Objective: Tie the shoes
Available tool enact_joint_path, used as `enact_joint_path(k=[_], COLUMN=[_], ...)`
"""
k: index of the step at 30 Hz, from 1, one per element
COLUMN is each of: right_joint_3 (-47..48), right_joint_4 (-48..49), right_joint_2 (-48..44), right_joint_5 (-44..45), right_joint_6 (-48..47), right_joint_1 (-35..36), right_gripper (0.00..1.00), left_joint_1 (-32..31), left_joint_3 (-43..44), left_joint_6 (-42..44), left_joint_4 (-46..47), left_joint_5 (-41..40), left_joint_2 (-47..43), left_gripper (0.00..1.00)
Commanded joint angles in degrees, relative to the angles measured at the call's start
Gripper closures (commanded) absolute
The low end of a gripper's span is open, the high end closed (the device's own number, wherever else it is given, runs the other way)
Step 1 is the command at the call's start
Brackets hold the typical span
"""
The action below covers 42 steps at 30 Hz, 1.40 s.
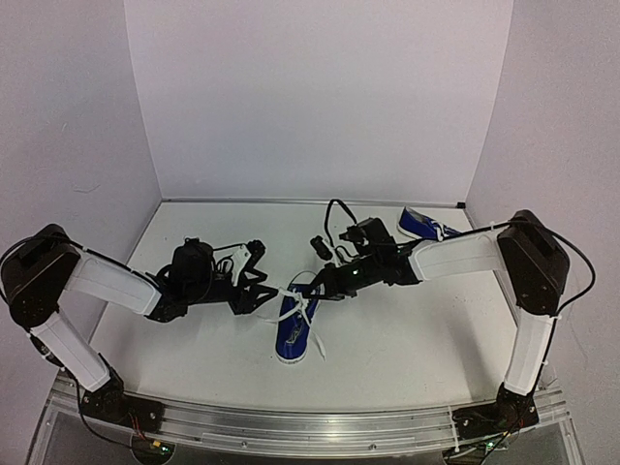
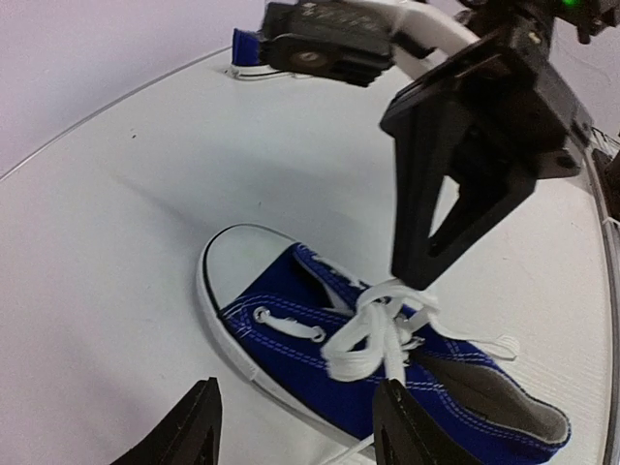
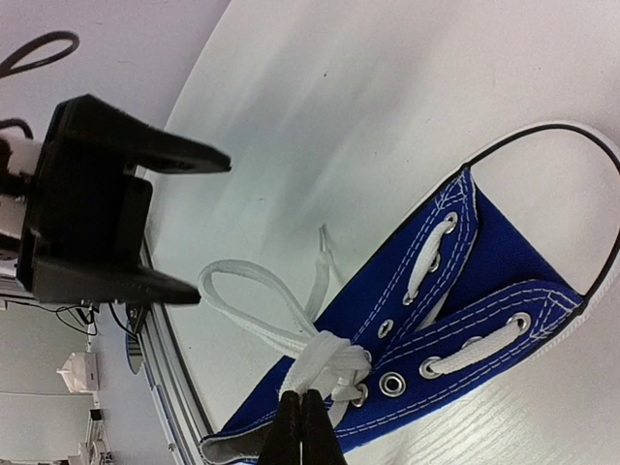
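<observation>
Right gripper (image 3: pixel 308 418): fingers pinched together on the white lace (image 3: pixel 254 302) at the knot (image 2: pixel 383 325) of the near shoe (image 1: pixel 294 329), which lies in the middle of the table (image 1: pixel 417 339). Left gripper (image 2: pixel 302 426): jaws spread, holding nothing, just beside that shoe. Second shoe (image 1: pixel 424 225) at the far right. Judgement: I should hold my pinch firm, bring the left onto the free loop, then pull apart evenly and low so the shoe does not lift.

Robot test bench, lab-type setting. White tabletop (image 1: pixel 407 339) boxed in by plain white panels (image 1: pixel 320 97) at back and both sides. Two robot arms, left (image 1: pixel 107 281) and right (image 1: pixel 465 257), bolted to a bare metal rail (image 1: pixel 310 426) along the near edge. Exposed black cables (image 1: pixel 329 211) loop off the arms.
</observation>
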Motion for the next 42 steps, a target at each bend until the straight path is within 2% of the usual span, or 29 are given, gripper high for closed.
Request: enact_joint_path(k=[1, 7, 11, 15, 19, 21, 27, 34, 42], right_joint_3=[-0.14, -0.05, -0.21, -0.36, -0.06, 0.14, 0.94, 2.63, 5.73], right_joint_4=[2.45, 2.60, 2.60, 2.51, 2.51, 2.51, 2.30, 1.89, 1.55], right_joint_2=[-2.40, -2.18, -2.42, -2.38, -1.90, -1.60, -1.07, 1.40, 5.70], right_joint_5=[-0.43, 0.08, 0.23, 0.35, 0.39, 0.34, 1.41, 1.58, -1.28], right_joint_6=[-0.47, -0.29, -0.21, -0.22, -0.35, -0.41, -0.55, -0.24, -0.49], right_joint_1=[0.87, 1.22, 1.27, 1.30, 1.30, 1.30, 0.81, -1.37, -0.82], right_gripper=[1.00, 1.00, 1.00, 1.00, 1.00, 1.00, 1.00, 1.00, 1.00], left_joint_1=[0.96, 0.99, 1.00, 1.00, 1.00, 1.00, 0.93, -1.46, -6.44], left_joint_3=[4.36, 4.67, 4.30, 4.14, 4.23, 4.24, 4.14, 2.57, 4.69], left_joint_6=[-4.55, -12.95, -15.78, -16.55, -16.44, -16.28, -14.81, -9.31, -3.02], left_joint_4=[-3.92, 4.94, 9.69, 13.39, 15.07, 15.97, 16.44, 11.06, 3.26], left_joint_5=[4.90, 14.18, 15.24, 15.82, 16.17, 16.42, 18.53, 18.82, 13.82], left_joint_2=[0.51, 6.65, 9.63, 11.13, 11.55, 11.77, 11.15, 7.46, 6.40], left_gripper=[0.40, 0.36, 0.42, 0.58, 0.63, 0.69, 0.99, 1.00, 1.00])
